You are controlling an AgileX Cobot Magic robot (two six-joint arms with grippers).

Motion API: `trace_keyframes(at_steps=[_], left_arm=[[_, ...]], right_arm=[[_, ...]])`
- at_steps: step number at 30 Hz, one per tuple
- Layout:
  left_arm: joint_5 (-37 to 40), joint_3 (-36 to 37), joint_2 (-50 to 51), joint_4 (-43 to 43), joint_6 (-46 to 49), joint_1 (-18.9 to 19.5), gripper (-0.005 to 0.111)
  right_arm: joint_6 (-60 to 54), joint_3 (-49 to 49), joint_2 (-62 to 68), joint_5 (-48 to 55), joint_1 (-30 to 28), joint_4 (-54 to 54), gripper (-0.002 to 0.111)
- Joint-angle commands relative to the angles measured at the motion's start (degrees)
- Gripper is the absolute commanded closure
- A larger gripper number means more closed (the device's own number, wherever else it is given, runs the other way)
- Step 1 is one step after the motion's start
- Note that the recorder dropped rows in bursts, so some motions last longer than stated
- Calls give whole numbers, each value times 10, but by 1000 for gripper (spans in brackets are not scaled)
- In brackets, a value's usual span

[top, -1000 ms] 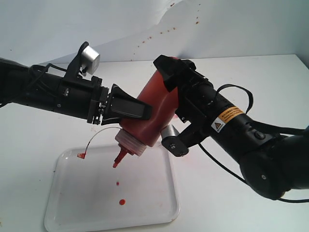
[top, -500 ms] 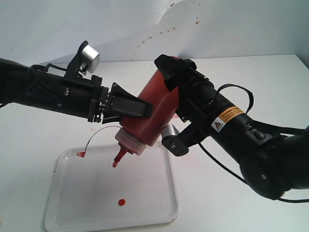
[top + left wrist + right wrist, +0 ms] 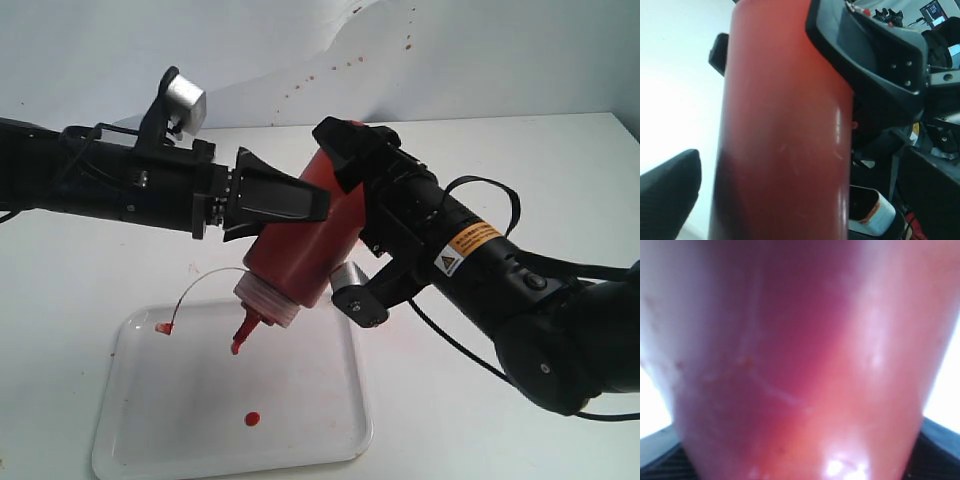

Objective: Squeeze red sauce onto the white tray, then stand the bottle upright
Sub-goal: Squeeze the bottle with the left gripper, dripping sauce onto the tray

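Observation:
The bottle (image 3: 305, 250) hangs tilted over the white tray (image 3: 140, 440), with its red-stained nozzle (image 3: 243, 335) pointing down. Its tethered tip cap (image 3: 165, 328) dangles near the tray's far left corner. A small round blob of red sauce (image 3: 252, 418) lies on the tray. My right gripper (image 3: 340, 220) is shut on the bottle's upper body, and red plastic (image 3: 805, 365) fills its wrist view. My left gripper (image 3: 305, 215) straddles the bottle's middle (image 3: 785, 140) with its jaws open. One finger (image 3: 670, 200) stands clear of the bottle's side.
The tray lies on a white table (image 3: 520, 160). Red specks (image 3: 330, 68) dot the white backdrop behind. The right arm's black cable (image 3: 500, 195) loops beside its wrist.
The left gripper has opened off the bottle and risen slightly. The bottle has stayed nearly in place with the right gripper. A drop that was falling has gone, leaving the blob on the tray.

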Motion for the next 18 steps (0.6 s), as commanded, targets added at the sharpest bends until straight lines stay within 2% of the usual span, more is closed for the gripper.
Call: trace_keyframes(at_steps=[1,6,15,18], left_arm=[[5,-4,5,14,-3,-23,3],[5,-4,5,59,-6,-19,3],[5,-4,5,9,-16,-16,3],[5,-4,5,-13,-16,-16,13]], right_arm=[[-6,-6,-9,-25,1,-2,108],[-6,-6,-9,-25,1,13,108],[-6,-6,-9,-25,1,13,108],[-6,-6,-9,-25,1,13,108]])
